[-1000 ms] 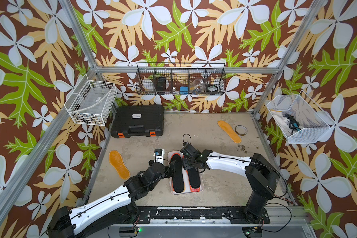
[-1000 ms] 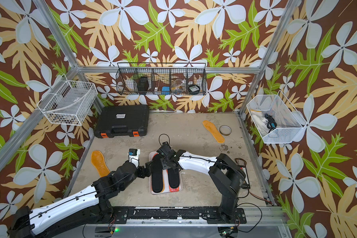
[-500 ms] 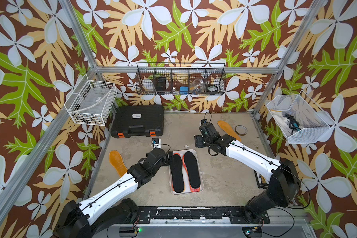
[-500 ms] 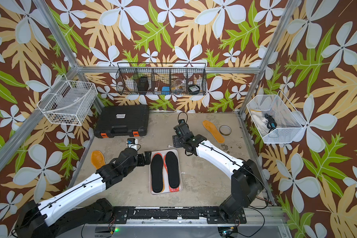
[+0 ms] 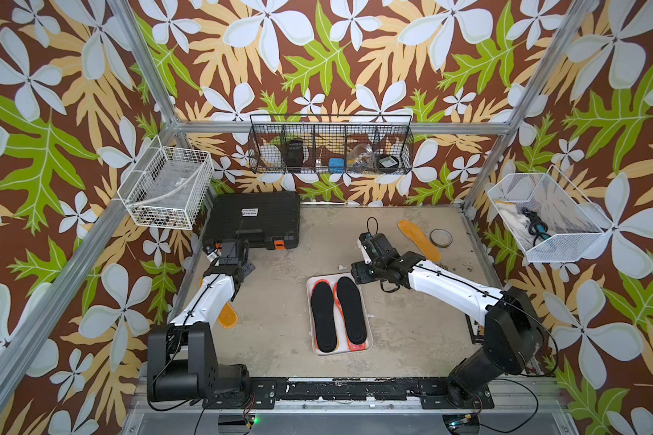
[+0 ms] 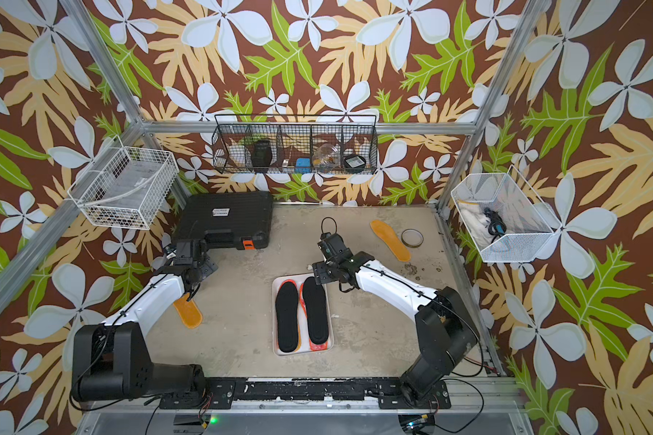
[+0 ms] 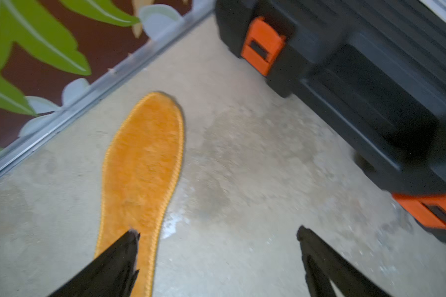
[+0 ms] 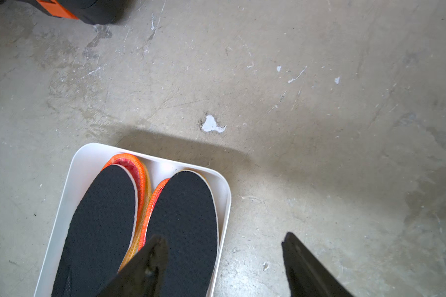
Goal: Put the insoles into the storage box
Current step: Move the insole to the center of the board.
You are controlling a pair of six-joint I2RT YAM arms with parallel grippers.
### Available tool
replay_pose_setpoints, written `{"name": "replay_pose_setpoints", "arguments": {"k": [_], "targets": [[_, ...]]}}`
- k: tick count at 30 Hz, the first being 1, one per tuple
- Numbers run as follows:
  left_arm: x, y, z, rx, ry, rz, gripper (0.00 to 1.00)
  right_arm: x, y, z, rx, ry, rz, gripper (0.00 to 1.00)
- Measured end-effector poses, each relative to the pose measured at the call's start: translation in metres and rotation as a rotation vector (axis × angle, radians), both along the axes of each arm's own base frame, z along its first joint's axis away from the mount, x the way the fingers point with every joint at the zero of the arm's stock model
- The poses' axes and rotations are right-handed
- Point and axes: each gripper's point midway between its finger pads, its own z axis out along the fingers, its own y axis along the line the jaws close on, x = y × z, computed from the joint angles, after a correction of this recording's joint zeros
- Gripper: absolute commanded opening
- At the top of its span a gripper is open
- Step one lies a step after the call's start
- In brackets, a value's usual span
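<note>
Left claw [image 7: 216,231] hangs spread and empty, one finger over the narrow end of a loose orange insole [image 7: 144,159] lying flat on the counter [image 7: 242,154], likely lining up a pick. The storage box [image 8: 88,154], black insoles [image 8: 101,218] topmost, sits partly under the right claw [image 8: 223,237], which is spread and empty. A far orange insole [image 5: 419,241] lies beyond it.

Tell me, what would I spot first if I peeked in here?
The loud flower wallpaper all around grabs you first. Then two black insoles lie side by side in the white tray in the middle of the table. One orange insole lies by the left arm, and a second orange insole sits at the far right beside a ring of tape.
</note>
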Motion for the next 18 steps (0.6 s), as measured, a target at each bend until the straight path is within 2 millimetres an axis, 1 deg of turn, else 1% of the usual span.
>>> {"name": "replay_pose_setpoints", "arguments": {"k": [3, 7, 11, 14, 18], "targets": [[-0.017, 0.016, -0.015, -0.009, 0.028, 0.074, 1.00, -0.005, -0.004, 0.006, -0.006, -0.013, 0.016, 0.76], [-0.027, 0.016, -0.036, -0.024, 0.055, 0.096, 1.00, -0.010, -0.009, 0.012, 0.003, -0.029, 0.019, 0.76], [-0.048, 0.025, -0.056, -0.037, 0.086, 0.154, 1.00, -0.018, -0.015, 0.016, 0.009, -0.038, 0.017, 0.76], [-0.056, 0.035, -0.060, -0.037, 0.085, 0.190, 1.00, -0.022, -0.018, 0.016, 0.012, -0.041, 0.015, 0.77], [-0.056, 0.039, -0.060, -0.036, 0.060, 0.199, 1.00, -0.025, -0.020, 0.017, 0.020, -0.040, 0.007, 0.77]]}}
